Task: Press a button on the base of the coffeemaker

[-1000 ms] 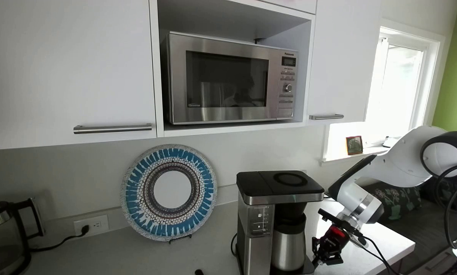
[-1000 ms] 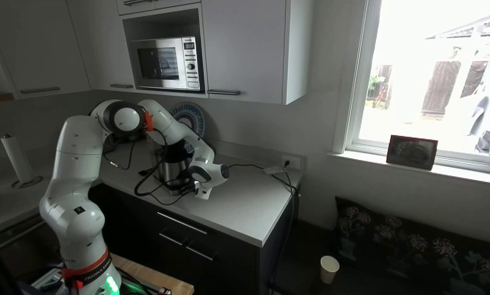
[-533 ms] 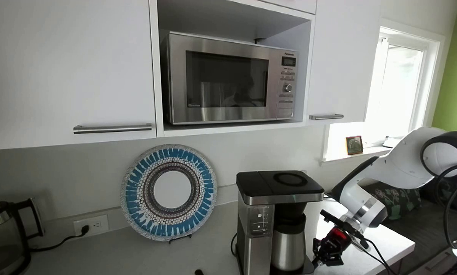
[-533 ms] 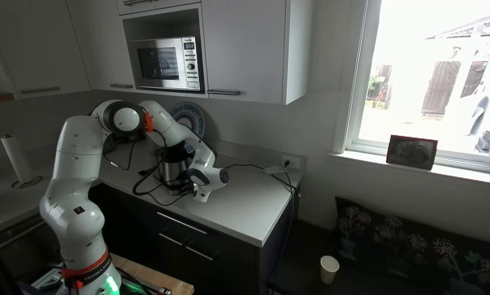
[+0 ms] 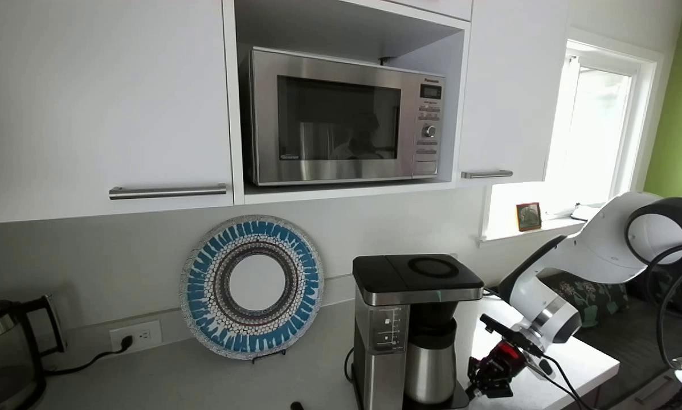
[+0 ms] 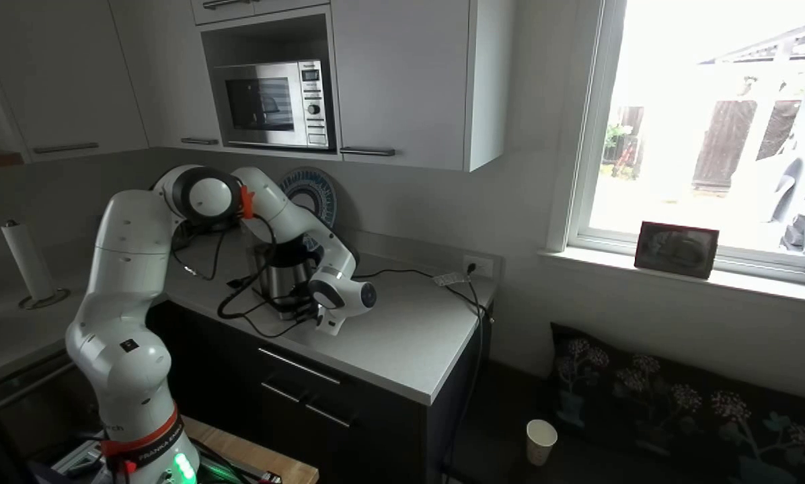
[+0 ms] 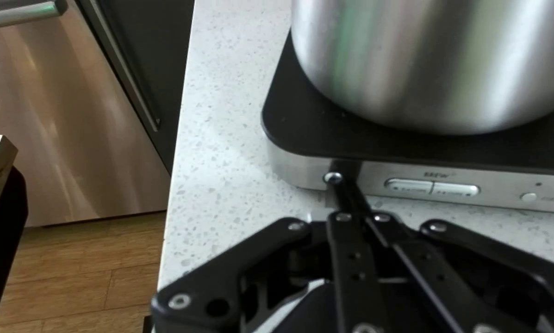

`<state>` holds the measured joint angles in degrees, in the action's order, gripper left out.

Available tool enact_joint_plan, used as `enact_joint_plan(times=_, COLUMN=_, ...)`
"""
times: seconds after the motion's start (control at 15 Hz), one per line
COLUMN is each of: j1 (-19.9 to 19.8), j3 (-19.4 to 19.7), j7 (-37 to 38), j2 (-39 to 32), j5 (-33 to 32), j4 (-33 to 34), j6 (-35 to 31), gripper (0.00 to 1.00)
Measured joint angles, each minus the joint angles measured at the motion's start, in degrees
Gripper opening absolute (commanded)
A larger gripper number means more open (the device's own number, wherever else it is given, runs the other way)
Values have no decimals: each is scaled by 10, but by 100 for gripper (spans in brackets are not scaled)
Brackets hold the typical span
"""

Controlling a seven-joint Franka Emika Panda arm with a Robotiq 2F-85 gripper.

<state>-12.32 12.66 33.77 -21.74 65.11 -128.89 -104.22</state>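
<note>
Pale counter (image 7: 226, 106) bears the coffeemaker (image 5: 386, 336) — gripper (image 7: 344, 186), fingers together, at a round base button (image 7: 332, 177).

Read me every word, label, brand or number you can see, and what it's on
"Panasonic", on the microwave.
"BREW", on the coffeemaker base.
"CLEAN", faint, beside the base's round white button.
"FRANKA", next letters dim, on the black band round the robot arm.
"rch", partial, above that band.
Too small or blurred: lettering on microwave panel and door, oval buttons, water tank and paper cup.
</note>
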Motion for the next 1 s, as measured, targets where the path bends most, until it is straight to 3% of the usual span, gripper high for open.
enact_joint_plan(times=1.0, j1=-3, j3=1, j7=14, j2=-7, j5=4, j4=4, j6=11, gripper=0)
